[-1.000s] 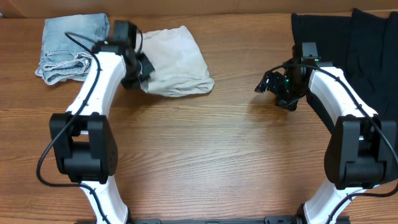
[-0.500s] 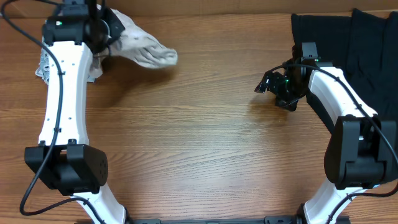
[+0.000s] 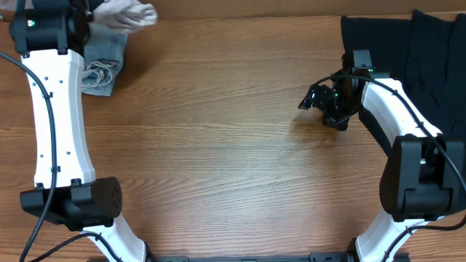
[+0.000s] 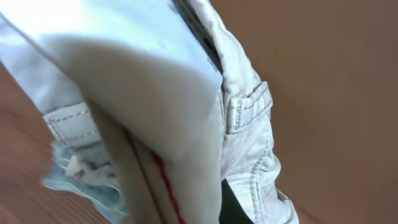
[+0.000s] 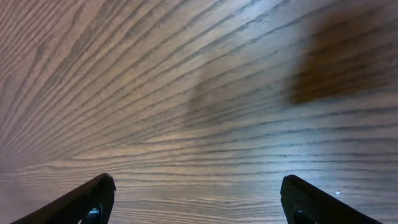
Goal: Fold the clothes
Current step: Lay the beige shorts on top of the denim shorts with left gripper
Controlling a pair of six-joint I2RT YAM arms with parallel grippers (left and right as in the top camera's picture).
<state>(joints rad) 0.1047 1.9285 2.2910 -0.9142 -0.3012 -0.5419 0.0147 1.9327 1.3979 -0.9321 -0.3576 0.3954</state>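
Left gripper [image 3: 91, 11]: positioned at the far-left corner of the table [image 3: 218, 167], arm stretched nearly straight out from its base. Jaws closed tight on the shorts [image 3: 129, 14]. The fingers themselves are hidden by cloth in the left wrist view and out of frame in the overhead view.

Shorts: gathered into a cream bunch that trails from the left gripper toward the right, at the far edge of the overhead view. In the left wrist view the fabric fills most of the frame; the waistband and a stitched belt loop [image 4: 249, 106] face the camera, and a thin red line runs down an inner fold. The garment is not laid flat, and no fold can be made out.

Denim [image 3: 102, 62]: crumpled on the table just on the near side of the shorts, partly covered by the left arm. A scrap of it shows low in the left wrist view.

Right gripper [image 3: 320, 100]: over bare wood at centre-right, well apart from the shorts. Jaws wide open, holding nothing; both fingertips [image 5: 87, 200] frame empty tabletop.

Black garments [image 3: 408, 44]: spread at the far-right corner, behind the right arm.
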